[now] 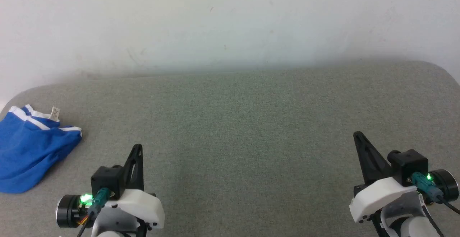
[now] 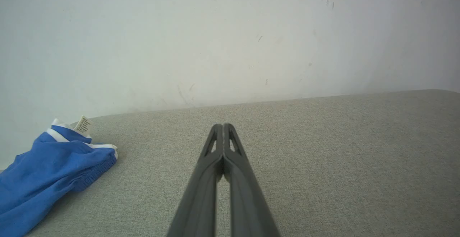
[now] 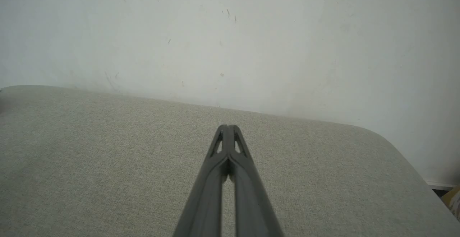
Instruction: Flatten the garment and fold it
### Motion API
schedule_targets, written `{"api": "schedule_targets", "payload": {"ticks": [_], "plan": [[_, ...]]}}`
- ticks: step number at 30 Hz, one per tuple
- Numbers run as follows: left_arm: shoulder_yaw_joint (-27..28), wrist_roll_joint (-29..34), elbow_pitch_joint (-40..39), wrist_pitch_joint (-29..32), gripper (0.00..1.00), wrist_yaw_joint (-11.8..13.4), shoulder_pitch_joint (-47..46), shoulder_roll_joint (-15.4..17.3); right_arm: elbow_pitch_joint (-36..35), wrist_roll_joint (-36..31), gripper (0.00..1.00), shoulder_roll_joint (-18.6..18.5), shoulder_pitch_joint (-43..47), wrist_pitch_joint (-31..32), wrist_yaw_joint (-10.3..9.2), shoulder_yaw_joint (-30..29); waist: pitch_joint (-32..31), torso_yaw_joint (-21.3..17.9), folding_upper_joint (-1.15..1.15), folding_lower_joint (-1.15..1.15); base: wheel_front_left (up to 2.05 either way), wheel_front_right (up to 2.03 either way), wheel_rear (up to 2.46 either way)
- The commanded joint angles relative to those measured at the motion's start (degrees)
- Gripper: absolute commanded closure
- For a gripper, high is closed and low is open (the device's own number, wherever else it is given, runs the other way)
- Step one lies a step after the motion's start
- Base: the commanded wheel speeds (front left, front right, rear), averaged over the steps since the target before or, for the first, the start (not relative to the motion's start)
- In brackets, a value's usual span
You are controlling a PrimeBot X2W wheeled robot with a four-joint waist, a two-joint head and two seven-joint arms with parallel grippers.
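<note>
Crumpled blue garment [image 1: 32, 150] at nine o'clock on grey cushion [image 1: 233, 122], left wrist view adding its printed label [image 2: 83, 125], left gripper [image 1: 137, 147] at eight, clenched empty, right gripper [image 1: 357, 134] at four, clenched empty, right wrist view adding the cushion's rounded corner [image 3: 388, 140]

My head camera looks forward and down over the grey cushion [image 1: 251, 122] toward the white wall [image 1: 230, 14]. Both wrist cameras sit low above that cushion, facing the wall. Head and left wrist views share the blue shorts [image 2: 46, 172].
</note>
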Motion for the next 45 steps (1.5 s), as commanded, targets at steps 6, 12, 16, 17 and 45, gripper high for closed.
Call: {"api": "schedule_targets", "payload": {"ticks": [6, 12, 16, 17, 45], "plan": [[0.01, -0.02, 0.01, -0.04, 0.0, 0.07, 0.03, 0.02, 0.09, 0.05, 0.0, -0.03, 0.0, -0.04, 0.0, -0.03, 0.01, 0.0, 0.0, 0.0, 0.0, 0.0, 0.0], [-0.25, -0.16, -0.06, -0.71, 0.0, 0.83, -0.03, 0.01, -0.01, 0.98, 0.0, -0.02, 0.12, -0.71, -0.01, -0.78, 0.1, -0.01, 0.0, 0.0, 0.0, 0.0, 0.0], [-0.49, -0.22, -0.17, -1.19, 0.0, 1.42, -0.07, 0.0, -0.17, 1.71, 0.0, -0.01, 0.25, -1.19, -0.01, -1.22, 0.16, 0.02, 0.0, 0.0, 0.0, 0.0, 0.0], [-0.55, -0.23, -0.2, -1.31, 0.0, 1.57, -0.09, 0.0, -0.23, 1.92, 0.0, -0.01, 0.27, -1.31, -0.01, -1.3, 0.19, 0.05, 0.0, 0.0, 0.0, 0.0, 0.0], [-1.26, -0.62, -1.21, -4.55, 0.0, 5.82, -0.18, -0.07, -2.13, 4.94, 0.0, 0.05, 1.61, -4.54, -0.04, -2.93, 1.14, 9.03, 0.0, 0.0, 0.0, 0.0, 0.0]]}}
